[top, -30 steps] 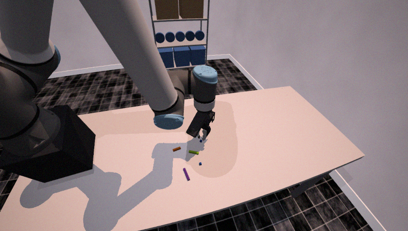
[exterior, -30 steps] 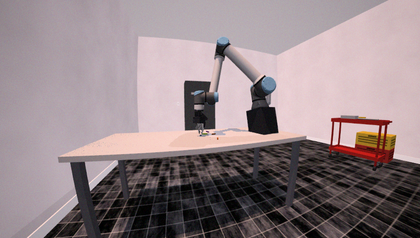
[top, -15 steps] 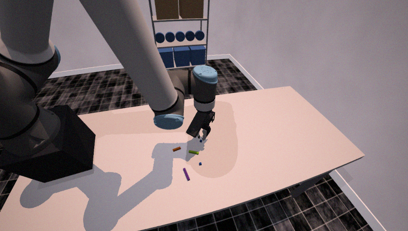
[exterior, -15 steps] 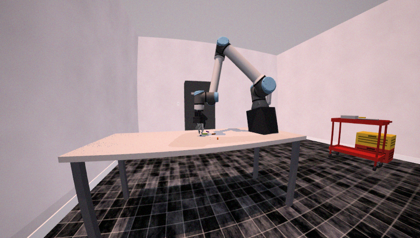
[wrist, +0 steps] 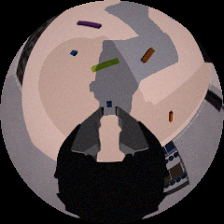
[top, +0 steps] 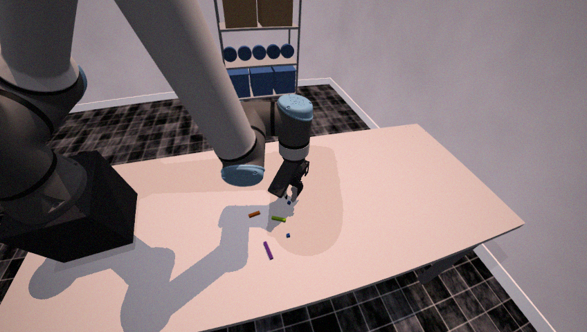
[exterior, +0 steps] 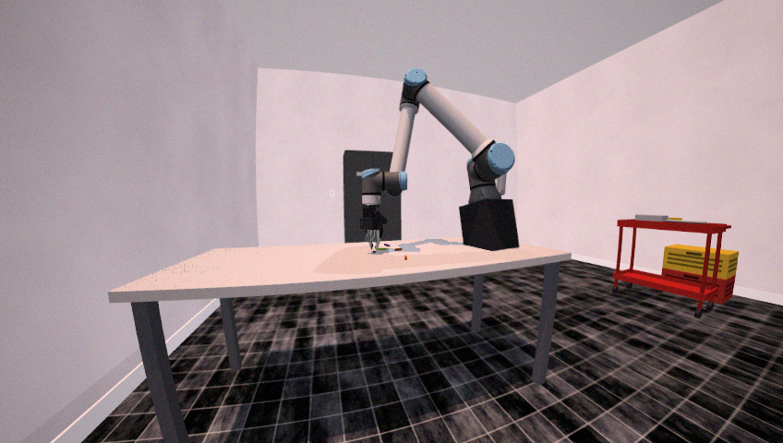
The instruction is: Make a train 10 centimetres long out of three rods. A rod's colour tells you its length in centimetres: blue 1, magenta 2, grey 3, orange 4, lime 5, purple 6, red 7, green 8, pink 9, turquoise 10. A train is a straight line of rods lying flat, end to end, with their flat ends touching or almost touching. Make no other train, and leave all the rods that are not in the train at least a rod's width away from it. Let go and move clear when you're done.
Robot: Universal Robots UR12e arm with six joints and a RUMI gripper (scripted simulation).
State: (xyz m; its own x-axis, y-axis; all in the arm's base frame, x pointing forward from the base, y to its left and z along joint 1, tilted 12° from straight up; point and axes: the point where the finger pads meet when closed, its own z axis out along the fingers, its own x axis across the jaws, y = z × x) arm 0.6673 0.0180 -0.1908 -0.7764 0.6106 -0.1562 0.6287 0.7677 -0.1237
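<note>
One pale table, dark-legged. One floor, black tile, light grout. Walls, pinkish grey. One dark door. One red cart stood before yellow-and-red cases. One shelf unit held brown boxes, blue discs and blue bins. Shadows lay across the tabletop.

Pale grey tubes; round blue caps; black fingers, seemingly angular.

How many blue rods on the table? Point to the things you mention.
2. One blue rod (top: 289,202) (exterior: 374,252) (wrist: 109,104) is right by the gripper's (top: 289,198) (exterior: 373,250) (wrist: 109,110) fingertips; the other (top: 287,235) (wrist: 74,52) lies off to one side of the lime (top: 278,218) (exterior: 381,249) (wrist: 105,64) and purple (top: 268,250) (exterior: 386,245) (wrist: 89,24) rods. The gripper could hide more.
</note>
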